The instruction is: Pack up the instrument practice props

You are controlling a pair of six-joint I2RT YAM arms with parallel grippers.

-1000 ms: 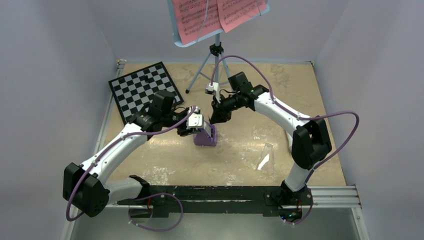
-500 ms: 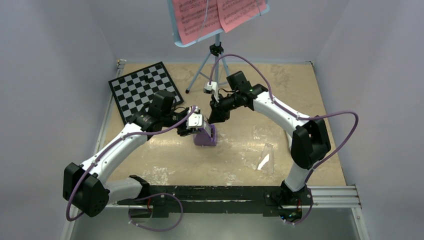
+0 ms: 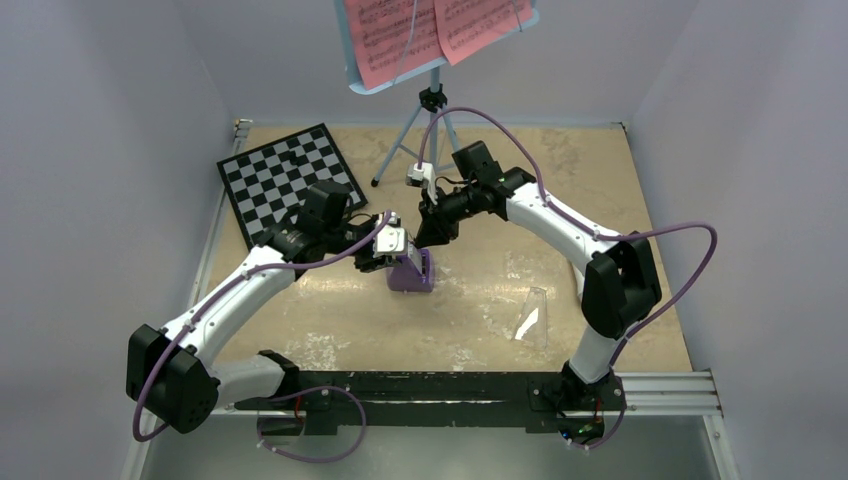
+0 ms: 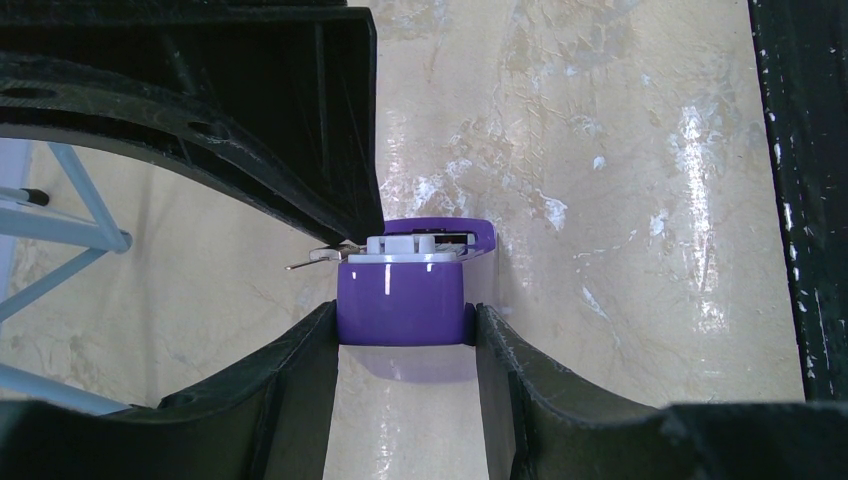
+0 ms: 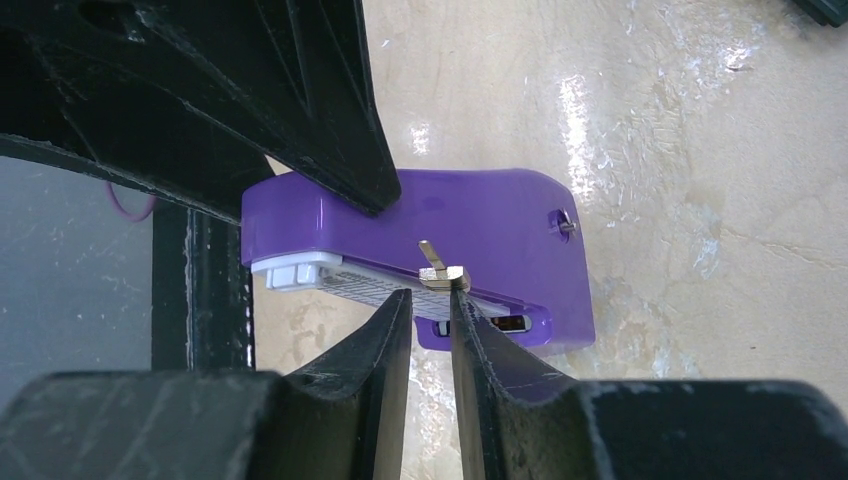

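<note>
walls (image 3: 90,120): plain pale lilac | tabletop (image 3: 450,330): beige marbled, glossy glare | near edge: metal rail (image 3: 670,385)

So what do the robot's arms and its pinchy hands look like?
Both the left arm and the right arm are smooth white tubes joined by chunky black joints. A thin purple cable loops along each one. The left gripper and the right gripper are black, and each has two flat, tapering fingers with scuffed edges.
</note>
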